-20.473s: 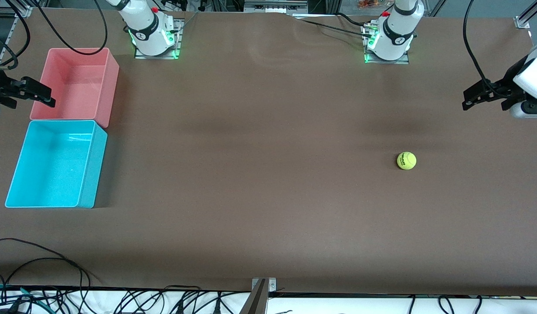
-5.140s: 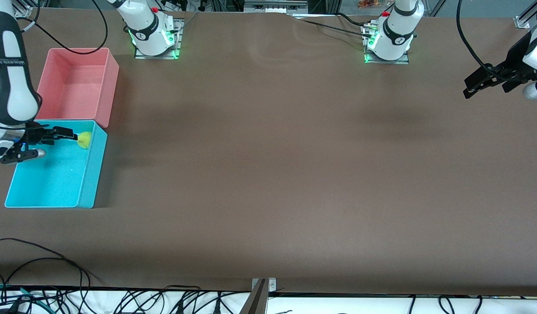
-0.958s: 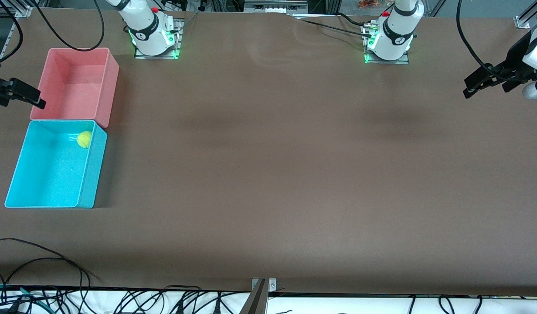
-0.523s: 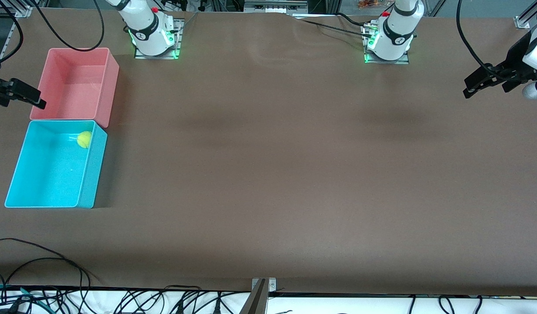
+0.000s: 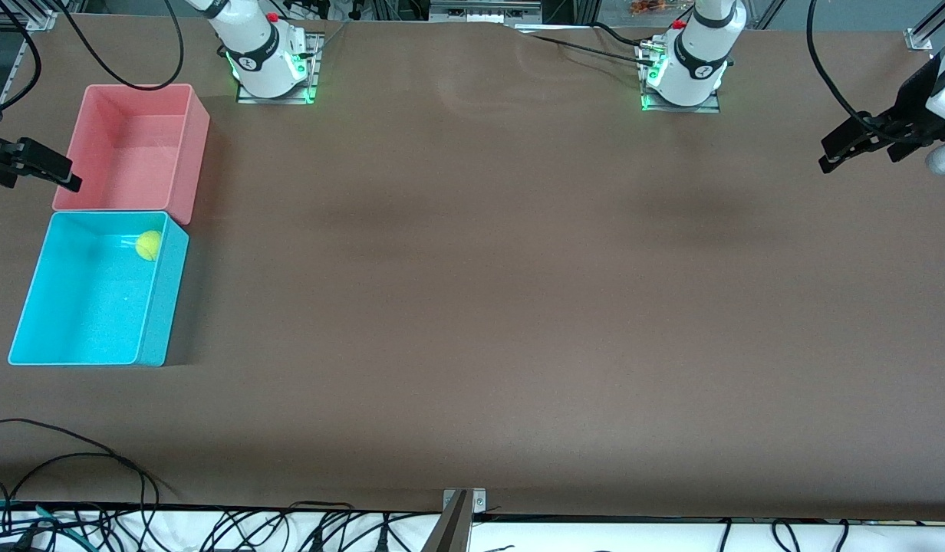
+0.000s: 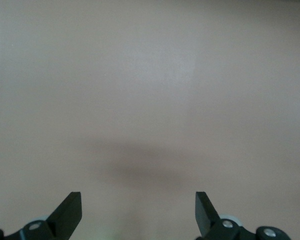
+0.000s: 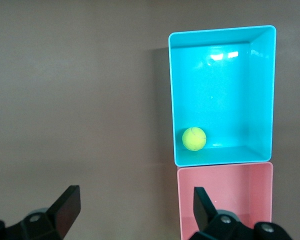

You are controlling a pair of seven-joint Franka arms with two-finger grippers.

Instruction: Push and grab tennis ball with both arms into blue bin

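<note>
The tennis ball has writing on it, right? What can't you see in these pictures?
- Lettering on the tennis ball: too small in the front view, turned away in the right wrist view.
- Pink bin: cut off by the right wrist view's edge and partly hidden by the open right gripper.
- Left gripper: only its open fingertips show in the left wrist view.
- Both arms: upper parts cut off by the front view's edges.

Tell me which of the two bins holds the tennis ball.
The blue bin, nearer the front camera, holds the tennis ball in one corner; the pink bin beside it holds nothing.
</note>
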